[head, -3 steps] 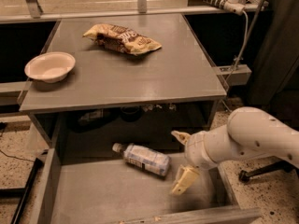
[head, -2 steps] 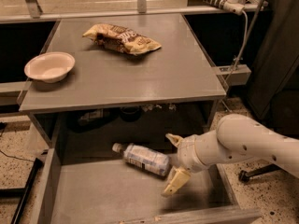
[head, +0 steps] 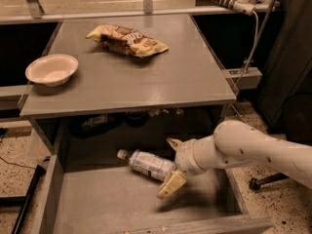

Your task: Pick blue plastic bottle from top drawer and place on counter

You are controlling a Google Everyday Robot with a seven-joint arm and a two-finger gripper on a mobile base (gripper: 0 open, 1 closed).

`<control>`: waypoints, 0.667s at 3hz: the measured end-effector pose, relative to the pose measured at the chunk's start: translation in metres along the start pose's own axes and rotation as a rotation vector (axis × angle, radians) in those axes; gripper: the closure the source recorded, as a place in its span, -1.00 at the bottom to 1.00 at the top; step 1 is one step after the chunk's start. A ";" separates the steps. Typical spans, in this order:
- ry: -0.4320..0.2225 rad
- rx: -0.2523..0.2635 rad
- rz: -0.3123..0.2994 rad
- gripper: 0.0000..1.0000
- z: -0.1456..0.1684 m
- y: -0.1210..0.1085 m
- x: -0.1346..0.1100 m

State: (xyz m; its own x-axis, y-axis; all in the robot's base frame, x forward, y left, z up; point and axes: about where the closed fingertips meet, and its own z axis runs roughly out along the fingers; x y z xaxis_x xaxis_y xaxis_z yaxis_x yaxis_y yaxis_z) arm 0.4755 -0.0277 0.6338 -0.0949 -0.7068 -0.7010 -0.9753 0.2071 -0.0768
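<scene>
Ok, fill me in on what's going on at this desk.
The robot's arm reaches into the open top drawer, its gripper open with a finger on either side of the base end of the blue plastic bottle. The bottle lies on its side on the drawer bottom, not yet lifted. On the counter sit a snack bag and a bowl.

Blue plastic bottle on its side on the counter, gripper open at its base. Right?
No. The camera view shows the blue plastic bottle on its side in the top drawer, not on the counter; the gripper is open at its base.
</scene>
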 end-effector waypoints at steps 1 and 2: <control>-0.018 -0.035 0.041 -1.00 0.013 0.004 0.002; -0.018 -0.036 0.042 -0.61 0.013 0.004 0.002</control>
State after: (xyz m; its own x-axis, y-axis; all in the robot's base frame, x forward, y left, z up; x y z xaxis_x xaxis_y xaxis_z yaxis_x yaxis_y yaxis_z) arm 0.4743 -0.0196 0.6222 -0.1324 -0.6854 -0.7161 -0.9772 0.2113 -0.0217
